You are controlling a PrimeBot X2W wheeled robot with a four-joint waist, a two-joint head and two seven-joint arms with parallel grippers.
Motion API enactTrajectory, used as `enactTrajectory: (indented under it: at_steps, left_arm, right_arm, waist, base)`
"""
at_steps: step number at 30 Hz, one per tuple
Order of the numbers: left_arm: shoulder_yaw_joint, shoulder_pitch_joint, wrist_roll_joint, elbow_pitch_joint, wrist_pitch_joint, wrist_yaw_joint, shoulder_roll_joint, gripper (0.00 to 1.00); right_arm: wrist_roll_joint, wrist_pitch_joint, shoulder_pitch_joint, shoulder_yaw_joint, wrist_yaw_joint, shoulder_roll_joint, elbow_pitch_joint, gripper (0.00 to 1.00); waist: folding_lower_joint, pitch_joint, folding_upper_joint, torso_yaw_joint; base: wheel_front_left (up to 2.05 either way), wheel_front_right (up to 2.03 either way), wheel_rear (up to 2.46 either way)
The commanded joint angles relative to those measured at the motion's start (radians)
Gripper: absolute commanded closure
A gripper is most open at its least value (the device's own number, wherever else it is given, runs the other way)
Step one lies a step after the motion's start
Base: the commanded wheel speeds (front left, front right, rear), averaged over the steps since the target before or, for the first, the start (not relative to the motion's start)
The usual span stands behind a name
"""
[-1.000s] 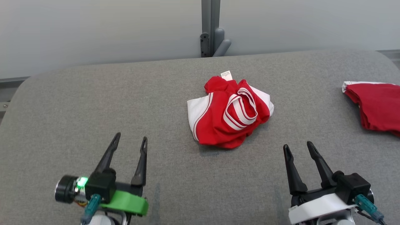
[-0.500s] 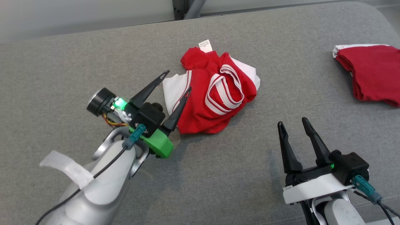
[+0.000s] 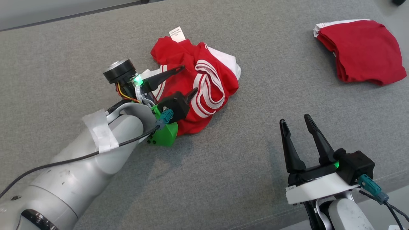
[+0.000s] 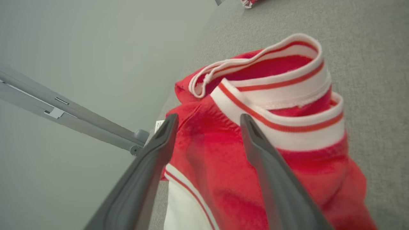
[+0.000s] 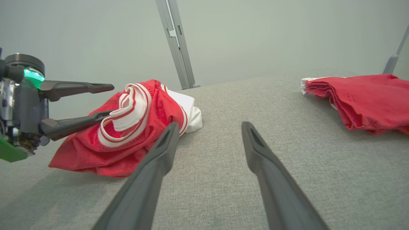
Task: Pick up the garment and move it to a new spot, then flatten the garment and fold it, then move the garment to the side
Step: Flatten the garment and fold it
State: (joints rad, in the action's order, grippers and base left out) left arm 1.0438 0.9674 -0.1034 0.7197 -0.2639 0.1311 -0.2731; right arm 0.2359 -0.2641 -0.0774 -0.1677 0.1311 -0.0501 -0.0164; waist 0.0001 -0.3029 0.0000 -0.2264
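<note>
A crumpled red garment [image 3: 207, 83] with white striped trim lies on the grey padded table [image 3: 265, 73], a small white label at its far edge. My left gripper [image 3: 189, 79] is open, reaching in from the left with one finger above the cloth and one low against its red folds. In the left wrist view the garment [image 4: 281, 127] sits between and beyond the spread fingers of the left gripper [image 4: 208, 116]. My right gripper [image 3: 294, 118] is open and holds nothing, to the right of the garment and nearer the front edge. From the right wrist, the garment [image 5: 134, 127] lies beside the left gripper [image 5: 110, 99].
A second red garment [image 3: 361, 51], folded, lies at the table's far right, also seen as the folded garment [image 5: 361, 95] from the right wrist. A grey post [image 5: 177, 44] stands behind the table against a pale wall. Bare grey table lies between the two garments.
The head camera has tipped down and shifted. My left arm has reached forward and right, bringing its open fingers onto the garment's left side. The right gripper has stayed about where it was.
</note>
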Motion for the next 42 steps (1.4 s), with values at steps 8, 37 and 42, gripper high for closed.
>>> enactTrajectory:
  at_steps: [8, 37, 42]
  left_arm:
    - [0.108, 0.104, 0.040, 0.050, 0.000, -0.001, 0.008, 0.00]
    - [-0.076, 0.179, -0.317, -0.012, 0.036, -0.001, 0.099, 1.00]
    - [-0.161, 0.324, -0.477, -0.035, 0.138, 0.000, 0.115, 1.00]
  right_arm:
    - [0.019, 0.000, -0.024, -0.003, -0.001, -0.001, 0.002, 0.00]
    - [0.054, 0.000, 0.020, 0.013, -0.001, -0.001, -0.016, 0.00]
    - [0.082, 0.000, 0.037, 0.010, -0.001, -0.001, -0.020, 0.00]
  waist:
    - [-0.0001, -0.020, 0.0000, -0.029]
    - [-0.0001, 0.118, 0.0000, -0.027]
    - [-0.0001, 0.155, 0.0000, -0.060]
  base:
    - [0.00, 0.00, 0.00]
    - [0.00, 0.00, 0.00]
    - [0.00, 0.00, 0.00]
